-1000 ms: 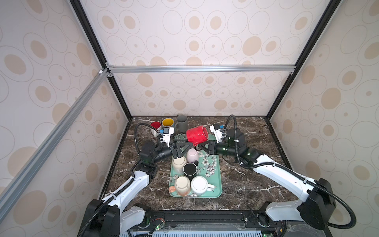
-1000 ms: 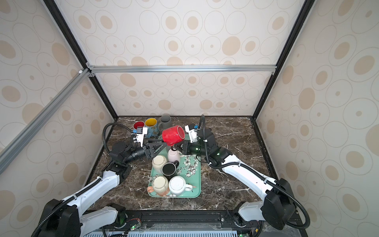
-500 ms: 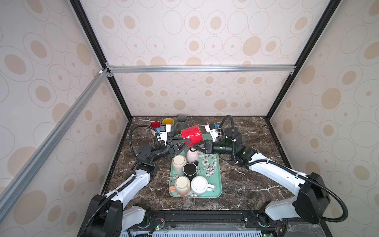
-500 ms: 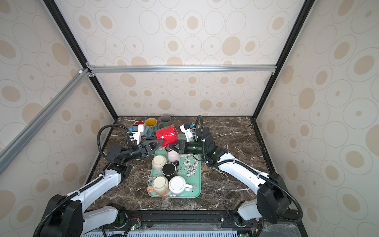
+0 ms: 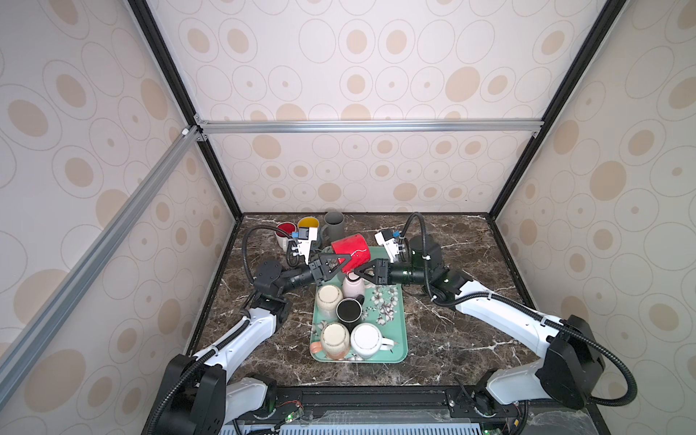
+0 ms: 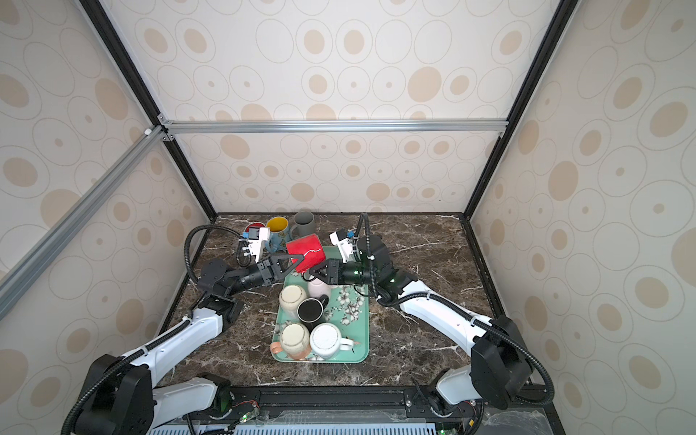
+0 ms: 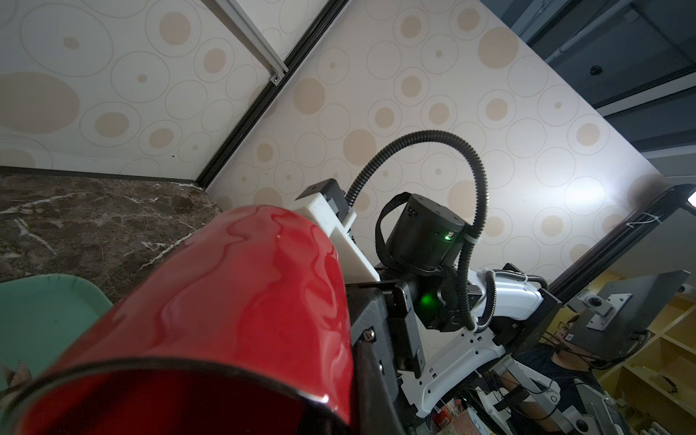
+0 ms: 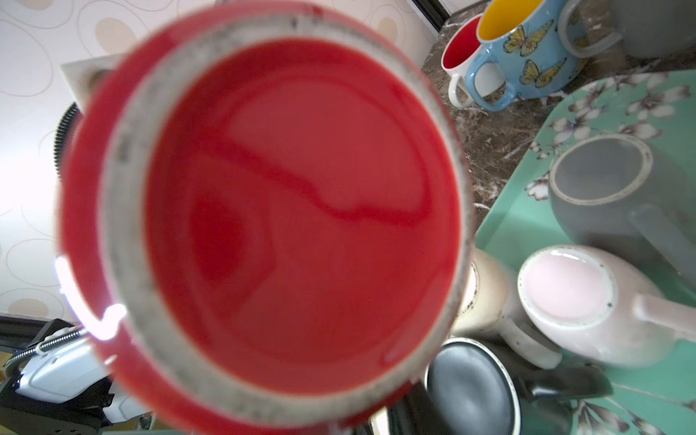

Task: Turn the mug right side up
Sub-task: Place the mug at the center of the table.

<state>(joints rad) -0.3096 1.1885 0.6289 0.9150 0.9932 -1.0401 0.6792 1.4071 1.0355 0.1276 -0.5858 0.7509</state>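
The red mug hangs in the air on its side above the back end of the teal tray. Its mouth faces my left gripper, which is shut on the rim; in the left wrist view the mug fills the foreground. Its base faces my right gripper, whose fingers lie against the mug's lower side. The right wrist view shows mostly the mug's base, which hides the jaws. Whether they still grip does not show.
Several mugs stand upside down on the tray, among them a pink one, a cream one and a black one. At the back left stand a red-lined mug, a blue butterfly mug and a grey mug.
My left gripper has reached in and shut on the mug's rim. The mug has shifted slightly to the left, still between both grippers.
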